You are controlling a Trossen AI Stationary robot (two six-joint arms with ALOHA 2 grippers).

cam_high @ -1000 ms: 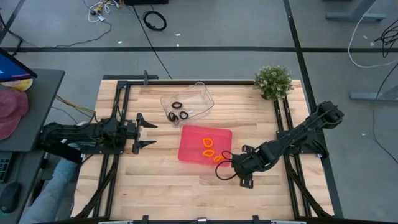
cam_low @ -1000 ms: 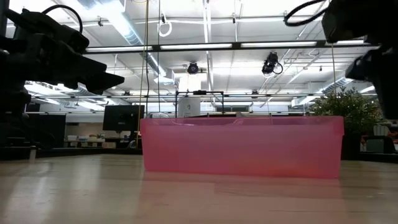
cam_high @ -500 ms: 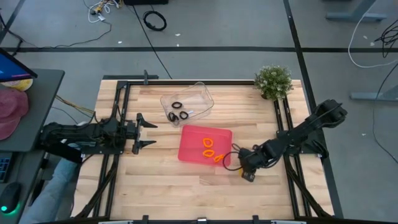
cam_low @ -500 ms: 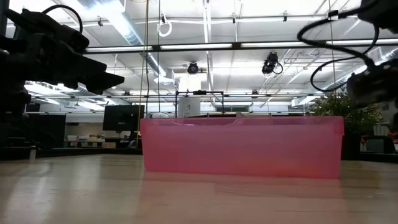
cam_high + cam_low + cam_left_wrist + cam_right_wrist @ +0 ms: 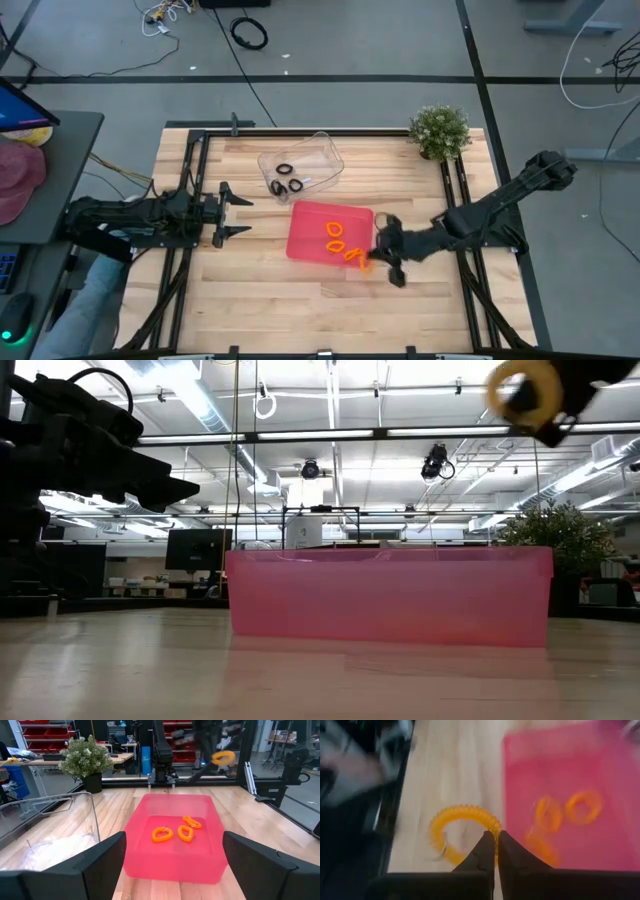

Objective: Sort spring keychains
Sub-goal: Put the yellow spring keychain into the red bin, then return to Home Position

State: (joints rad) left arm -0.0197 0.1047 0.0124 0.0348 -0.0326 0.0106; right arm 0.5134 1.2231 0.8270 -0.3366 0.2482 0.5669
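A red tray stands mid-table with three orange spring keychains lying on its floor. Behind it, a clear container holds three black spring keychains. My right gripper hovers at the tray's right near corner, shut on one more orange keychain, which shows high above the tray's right end in the low view. My left gripper waits open, left of the tray, with nothing between its fingers. My right gripper pinches the orange keychain's coil at one spot on its ring between its two fingertips. The fingers come from the table's right side. The ring is lifted clear of the table, the rest of its loop free beyond the fingertips.
A potted plant stands at the far right corner. Black frame rails run along the table's left and right sides. A large black cable coil lies on the floor beyond the table. A person's leg shows at the near left.
My right gripper has gone from the table beside the tray's right near corner toward the tray and has risen. The orange keychain, unseen before, now shows in its fingers, lifted high above the tray's right end.
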